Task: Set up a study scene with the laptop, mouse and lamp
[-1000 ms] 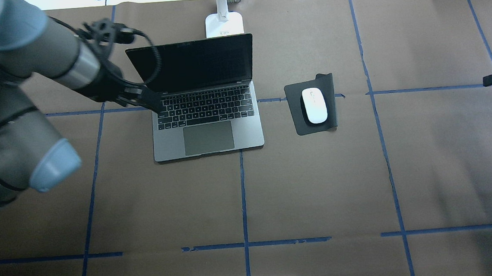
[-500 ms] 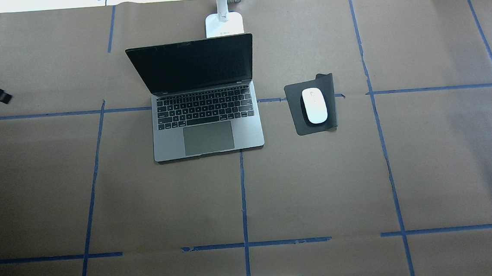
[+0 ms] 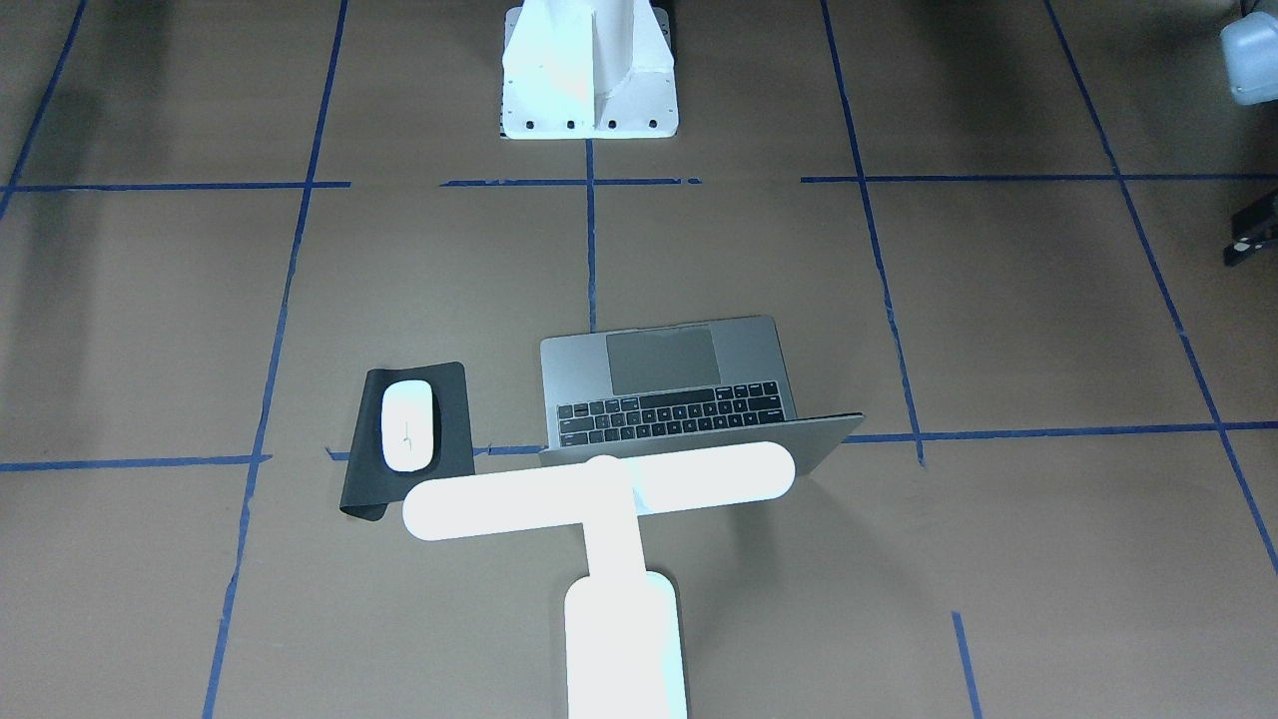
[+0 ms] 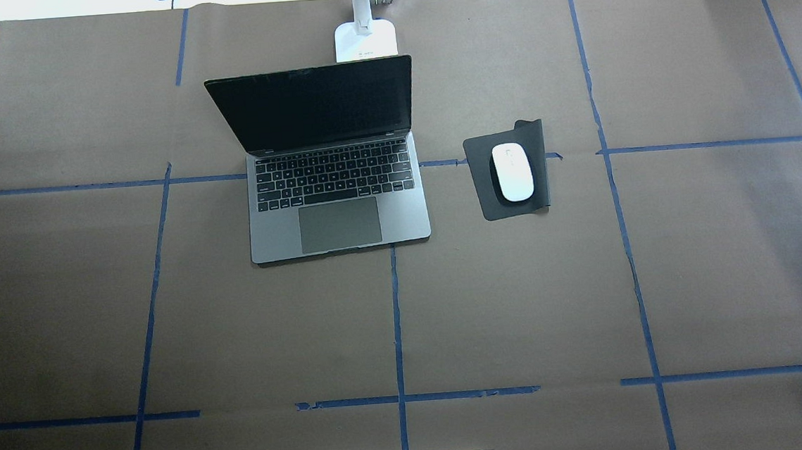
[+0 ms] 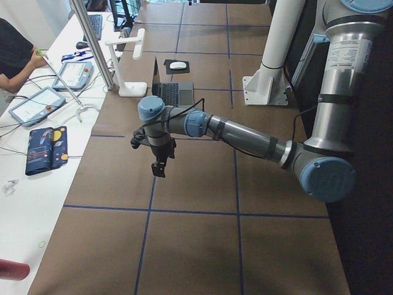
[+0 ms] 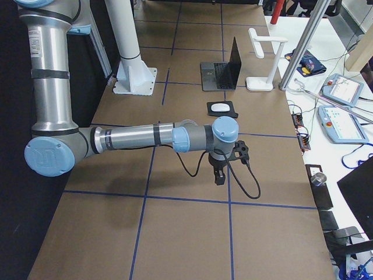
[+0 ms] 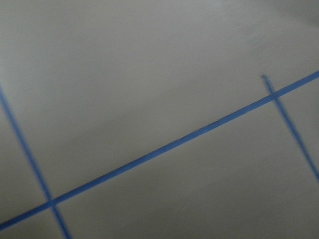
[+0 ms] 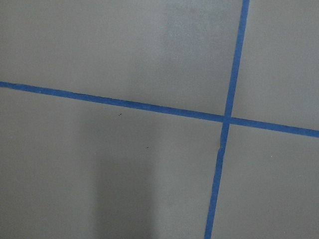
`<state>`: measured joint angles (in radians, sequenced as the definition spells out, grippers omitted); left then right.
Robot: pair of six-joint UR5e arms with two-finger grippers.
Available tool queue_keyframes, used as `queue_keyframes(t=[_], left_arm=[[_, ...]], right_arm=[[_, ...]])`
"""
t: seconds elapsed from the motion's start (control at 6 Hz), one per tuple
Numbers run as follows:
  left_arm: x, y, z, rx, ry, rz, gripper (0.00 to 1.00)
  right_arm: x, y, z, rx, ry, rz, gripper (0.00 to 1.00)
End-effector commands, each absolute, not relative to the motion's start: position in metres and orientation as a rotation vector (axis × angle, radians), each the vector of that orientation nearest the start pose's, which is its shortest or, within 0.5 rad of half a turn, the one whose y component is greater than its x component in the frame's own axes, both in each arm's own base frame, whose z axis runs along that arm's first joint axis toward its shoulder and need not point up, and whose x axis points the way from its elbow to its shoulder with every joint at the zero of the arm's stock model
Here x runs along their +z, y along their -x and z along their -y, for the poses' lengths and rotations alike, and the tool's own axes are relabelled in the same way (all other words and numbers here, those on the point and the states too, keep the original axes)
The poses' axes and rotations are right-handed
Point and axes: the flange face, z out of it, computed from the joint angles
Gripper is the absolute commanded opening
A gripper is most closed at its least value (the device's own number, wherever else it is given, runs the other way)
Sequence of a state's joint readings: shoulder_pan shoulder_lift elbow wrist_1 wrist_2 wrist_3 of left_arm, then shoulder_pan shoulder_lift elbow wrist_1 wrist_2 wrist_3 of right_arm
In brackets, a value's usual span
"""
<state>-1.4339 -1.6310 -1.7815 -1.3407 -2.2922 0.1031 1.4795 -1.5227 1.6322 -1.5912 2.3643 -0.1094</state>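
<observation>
The laptop [image 4: 400,218] stands open on the brown paper, screen dark, keys toward the robot. The white mouse [image 4: 513,172] lies on a black mat [image 4: 487,201] to its right. The lamp [image 3: 599,489] glows behind the laptop's lid, and only its base [image 4: 365,40] and stem show in the overhead view. My left gripper [image 5: 158,169] hangs over bare paper far from the laptop, toward the table's left end. My right gripper [image 6: 218,178] hangs over bare paper past the mouse, toward the right end. I cannot tell whether either is open or shut. Both wrist views show only paper and blue tape.
The white bolted pedestal [image 3: 589,70] stands at the robot's side of the table. Blue tape lines [image 4: 397,324] grid the brown paper. A side bench with tablets and cables [image 5: 37,104] and a person runs beyond the table's far edge.
My left arm has drawn back from the laptop's left side and left the overhead view. The dark tip of my right gripper at the right edge has also gone. The laptop, mouse and lamp have not moved.
</observation>
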Motion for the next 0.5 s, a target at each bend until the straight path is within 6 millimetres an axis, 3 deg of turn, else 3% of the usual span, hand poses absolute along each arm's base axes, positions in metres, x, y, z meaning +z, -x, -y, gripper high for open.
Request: queue_keyframes(t=[0.0, 0.17, 0.33], left_arm=[[0.602, 0.042, 0.492, 0.135, 0.066, -0.732, 1.0], [0.624, 0.047, 0.486, 0.107, 0.114, -0.736, 1.0], [0.629, 0.055, 0.484, 0.078, 0.125, -0.74, 1.0]], right_arm=[[0.608, -0.017, 0.528, -0.256, -0.099, 0.8, 1.0], [0.61, -0.017, 0.527, -0.252, -0.096, 0.804, 1.0], [0.61, -0.02, 0.524, -0.248, -0.097, 0.806, 1.0]])
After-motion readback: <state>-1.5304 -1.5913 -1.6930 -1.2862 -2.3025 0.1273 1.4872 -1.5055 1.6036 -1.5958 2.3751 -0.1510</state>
